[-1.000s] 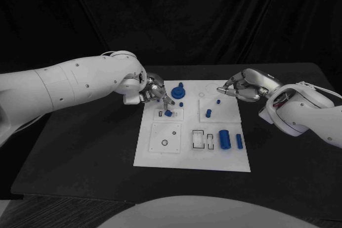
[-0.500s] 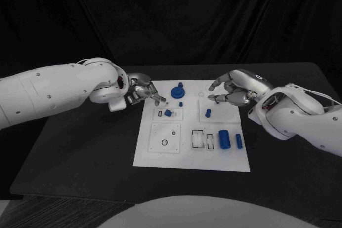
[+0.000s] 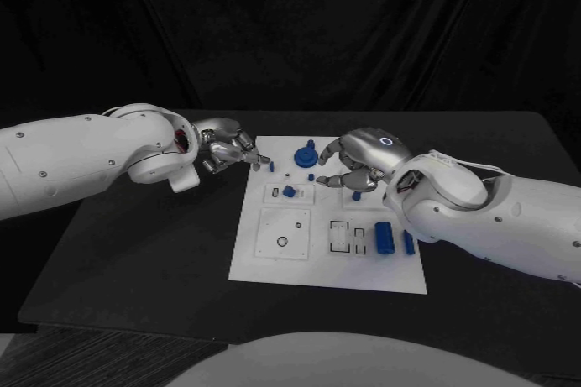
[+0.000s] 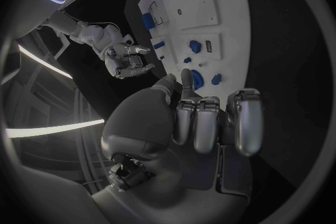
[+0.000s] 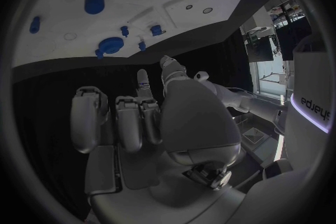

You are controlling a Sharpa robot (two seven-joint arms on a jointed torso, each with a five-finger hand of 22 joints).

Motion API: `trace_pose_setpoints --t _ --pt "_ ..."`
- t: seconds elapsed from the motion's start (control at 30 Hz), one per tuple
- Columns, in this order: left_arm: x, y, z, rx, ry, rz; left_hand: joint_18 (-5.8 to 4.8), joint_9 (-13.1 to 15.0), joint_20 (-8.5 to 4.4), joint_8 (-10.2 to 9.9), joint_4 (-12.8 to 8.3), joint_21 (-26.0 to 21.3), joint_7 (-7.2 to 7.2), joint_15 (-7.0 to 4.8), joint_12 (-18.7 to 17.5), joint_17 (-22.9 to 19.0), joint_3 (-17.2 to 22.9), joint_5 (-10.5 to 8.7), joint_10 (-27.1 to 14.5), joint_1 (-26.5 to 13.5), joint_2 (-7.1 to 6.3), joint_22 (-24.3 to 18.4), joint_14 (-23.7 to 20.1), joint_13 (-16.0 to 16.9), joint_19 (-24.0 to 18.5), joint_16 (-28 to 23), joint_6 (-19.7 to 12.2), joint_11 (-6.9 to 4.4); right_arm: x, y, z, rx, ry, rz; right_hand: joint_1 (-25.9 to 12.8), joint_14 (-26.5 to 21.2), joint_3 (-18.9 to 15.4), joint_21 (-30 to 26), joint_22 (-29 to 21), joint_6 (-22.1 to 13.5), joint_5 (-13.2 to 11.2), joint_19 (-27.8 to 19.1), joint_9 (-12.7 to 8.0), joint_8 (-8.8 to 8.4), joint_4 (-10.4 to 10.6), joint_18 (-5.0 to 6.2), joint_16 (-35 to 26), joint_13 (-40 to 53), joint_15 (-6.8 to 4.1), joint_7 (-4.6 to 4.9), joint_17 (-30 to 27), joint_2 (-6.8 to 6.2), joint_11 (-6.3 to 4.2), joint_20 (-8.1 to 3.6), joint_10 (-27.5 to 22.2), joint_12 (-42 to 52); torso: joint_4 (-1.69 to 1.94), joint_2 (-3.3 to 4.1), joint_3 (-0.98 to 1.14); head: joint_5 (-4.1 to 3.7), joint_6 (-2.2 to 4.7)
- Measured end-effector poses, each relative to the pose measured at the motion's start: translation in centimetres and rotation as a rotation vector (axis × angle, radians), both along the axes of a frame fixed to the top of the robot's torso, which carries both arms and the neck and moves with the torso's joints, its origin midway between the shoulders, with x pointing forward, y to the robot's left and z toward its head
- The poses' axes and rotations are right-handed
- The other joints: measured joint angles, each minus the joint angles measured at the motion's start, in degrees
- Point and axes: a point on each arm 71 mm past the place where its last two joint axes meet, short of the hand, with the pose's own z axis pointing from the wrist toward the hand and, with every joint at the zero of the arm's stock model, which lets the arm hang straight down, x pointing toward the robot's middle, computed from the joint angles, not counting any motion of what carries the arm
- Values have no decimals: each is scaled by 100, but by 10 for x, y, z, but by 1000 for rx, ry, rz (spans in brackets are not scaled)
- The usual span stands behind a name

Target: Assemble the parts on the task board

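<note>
Handling the parts [image 3: 381,236] calls for a light pinch across their sides; you should judge them small, rigid, light and likely slick. They sit on the task board [image 3: 329,269], below the right hand [image 3: 351,162] and beside the left hand [image 3: 227,152]. Both hands hold nothing, fingers curled. Count roughly eight blue parts.

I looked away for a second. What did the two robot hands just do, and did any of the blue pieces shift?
The left hand drew back off the task board to its far left corner. The right hand swung in over the board's far middle. Neither holds anything. The blue parts stayed where they were.
</note>
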Motion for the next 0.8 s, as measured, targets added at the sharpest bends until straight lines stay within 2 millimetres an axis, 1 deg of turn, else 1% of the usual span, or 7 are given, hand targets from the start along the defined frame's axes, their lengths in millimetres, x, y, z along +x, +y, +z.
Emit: trace_pose_setpoints --t 0.1,0.17,0.23,0.33,0.37,0.6,0.8 --pt "-3 2 -3 -5 2 2 0 2 0 23 0 0 38 0 0 0 0 1 0 0 0 0 0 0 0 0 -40 0 0 9 -6 -31 1 -10 -1 0 66 1 0 -28 145 0 99 66 65 0 0 0 0 26 0 0 0 0 0 0 28 -12 -34 -36 0" --pt "-4 2 -6 -7 6 1 0 4 0 23 0 0 39 0 0 0 0 1 0 15 15 0 0 0 0 0 -41 0 0 14 -9 -49 6 -18 -153 0 103 32 0 -58 251 0 157 95 103 0 0 0 0 41 0 -151 0 0 0 0 58 -25 -59 -60 0" --pt "-5 2 -9 -9 11 1 0 6 0 23 0 -1 41 0 0 0 0 66 0 24 23 0 0 0 0 0 -42 0 1 19 -13 -69 11 -28 -205 -1 202 33 0 -193 254 0 192 109 203 0 0 0 1 27 0 -201 0 0 0 0 86 -37 -87 -76 0" --pt "-6 3 -13 -10 18 2 0 11 0 67 0 -1 18 0 0 0 0 68 0 54 52 0 0 0 0 0 -140 0 4 25 -16 -95 13 -42 -468 0 299 32 0 -192 254 0 262 186 301 0 0 0 1 26 0 -223 0 1 0 0 122 -54 -133 -105 0" --pt "-6 3 -13 -10 19 2 0 12 0 67 1 -1 31 0 0 0 0 122 0 54 53 0 0 0 0 0 -150 0 5 25 -17 -99 14 -44 -469 0 299 32 0 -193 254 0 271 200 301 0 0 0 1 26 0 -224 0 1 0 0 125 -55 -138 -107 0" --pt "-7 4 -17 -11 24 2 0 16 0 111 1 -1 30 0 0 0 0 196 0 158 23 0 0 0 0 0 -152 0 8 38 -23 -137 21 -57 -470 0 401 32 0 -346 255 0 315 223 404 0 0 0 1 35 0 -224 0 1 0 0 216 -88 -250 -189 0" --pt "-7 5 -17 -12 24 3 0 17 0 155 2 -1 31 0 0 0 0 266 0 181 46 0 0 0 0 0 -153 0 11 51 -27 -164 27 -61 -664 -1 323 32 0 -361 255 0 321 223 483 0 0 0 1 29 0 -284 1 1 0 0 283 -110 -320 -210 0"
